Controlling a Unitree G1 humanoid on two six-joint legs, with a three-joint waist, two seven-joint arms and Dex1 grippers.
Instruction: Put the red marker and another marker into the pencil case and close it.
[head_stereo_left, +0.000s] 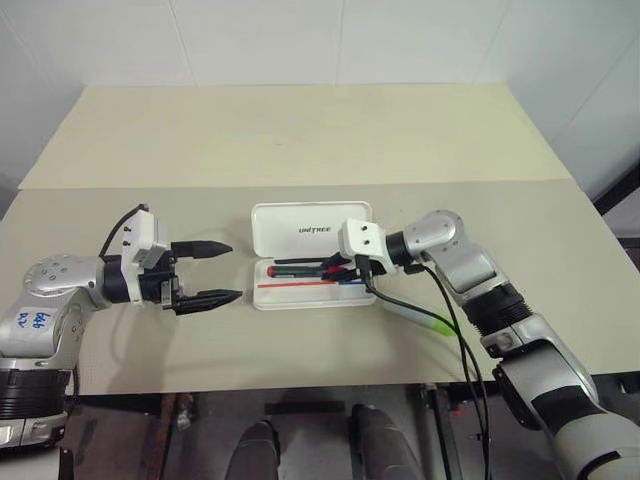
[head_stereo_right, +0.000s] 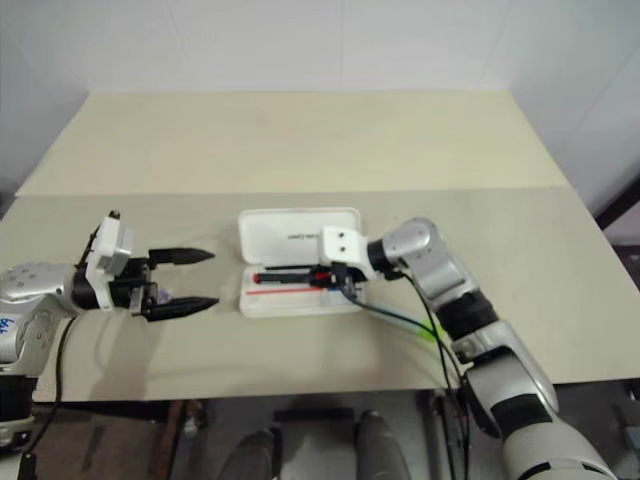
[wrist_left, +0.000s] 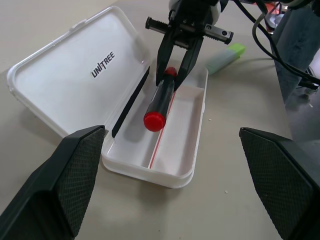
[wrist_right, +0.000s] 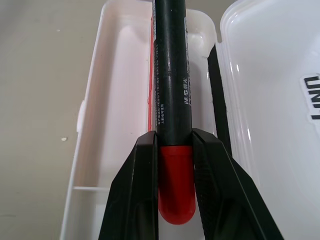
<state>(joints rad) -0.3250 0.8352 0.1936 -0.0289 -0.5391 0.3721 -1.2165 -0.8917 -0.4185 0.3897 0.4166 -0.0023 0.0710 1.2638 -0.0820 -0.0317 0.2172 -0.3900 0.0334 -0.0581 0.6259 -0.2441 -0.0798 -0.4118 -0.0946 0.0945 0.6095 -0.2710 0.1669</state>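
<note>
The white pencil case (head_stereo_left: 300, 230) lies open mid-table, its lid with dark lettering folded back behind the tray (wrist_left: 192, 150). My right gripper (wrist_right: 175, 138) is shut on the red marker (wrist_left: 161, 100) at its red cap end. It holds the black barrel lengthwise and low over the tray; I cannot tell whether the marker touches the tray. The other marker (wrist_left: 226, 57), pale mint with a lime-green cap, lies on the table to the right of the case, beneath my right arm. My left gripper (head_stereo_left: 235, 271) stands open a little left of the case, empty.
A black cable (head_stereo_left: 455, 340) hangs from my right wrist across the table toward the front edge. A second pale table (head_stereo_left: 300, 130) adjoins behind, with a white wall beyond it. Bare tabletop lies left and right of the case.
</note>
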